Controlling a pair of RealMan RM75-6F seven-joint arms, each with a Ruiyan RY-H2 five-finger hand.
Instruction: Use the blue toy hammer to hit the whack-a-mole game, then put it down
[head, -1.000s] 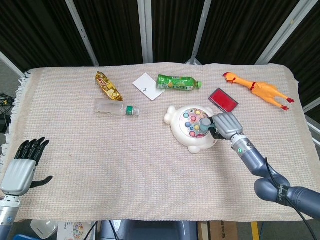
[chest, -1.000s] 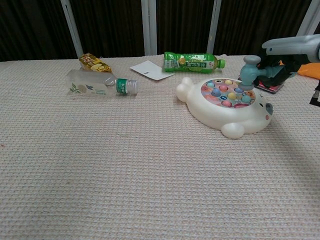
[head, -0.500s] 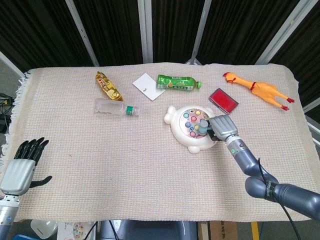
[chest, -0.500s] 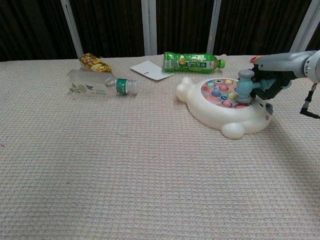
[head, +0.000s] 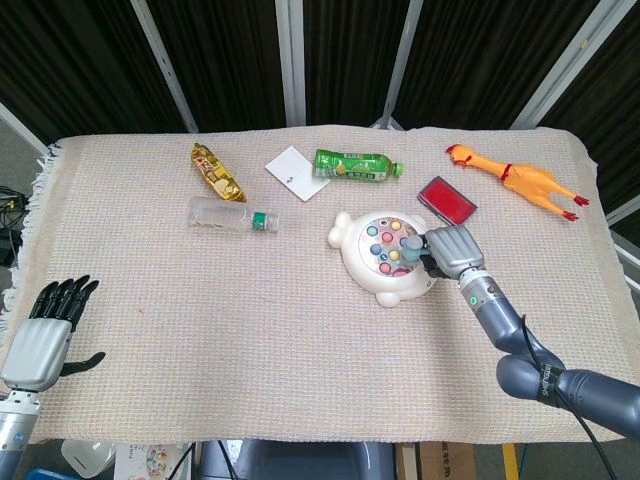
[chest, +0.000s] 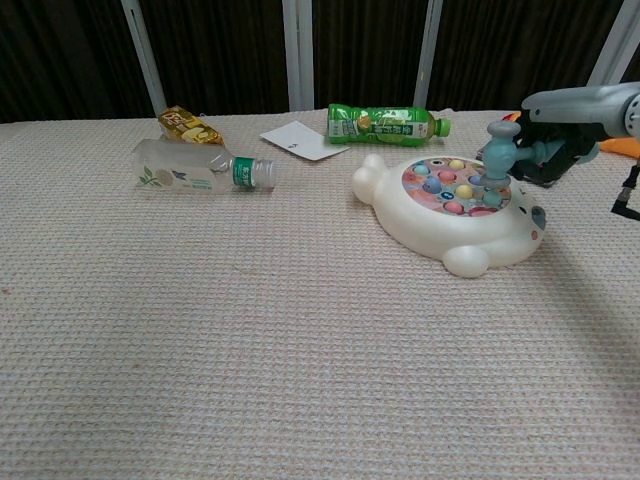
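The white bear-shaped whack-a-mole game (head: 383, 259) (chest: 448, 214) lies right of the table's middle, with coloured buttons on top. My right hand (head: 454, 249) (chest: 560, 140) grips the handle of the blue toy hammer (head: 410, 247) (chest: 498, 152). The hammer's head hangs just above the buttons at the game's right side. My left hand (head: 45, 330) is at the table's near left edge, fingers apart, holding nothing; the chest view does not show it.
A clear bottle (head: 232, 215) (chest: 197, 168) and a gold snack packet (head: 217, 171) lie left of the game, a white card (head: 296, 172) and a green bottle (head: 358, 165) (chest: 387, 123) behind it. A red box (head: 446, 199) and a rubber chicken (head: 514, 179) lie at the back right.
The hammer head dropped onto the game's buttons half a second ago and has since lifted a little. The left hand has not moved.
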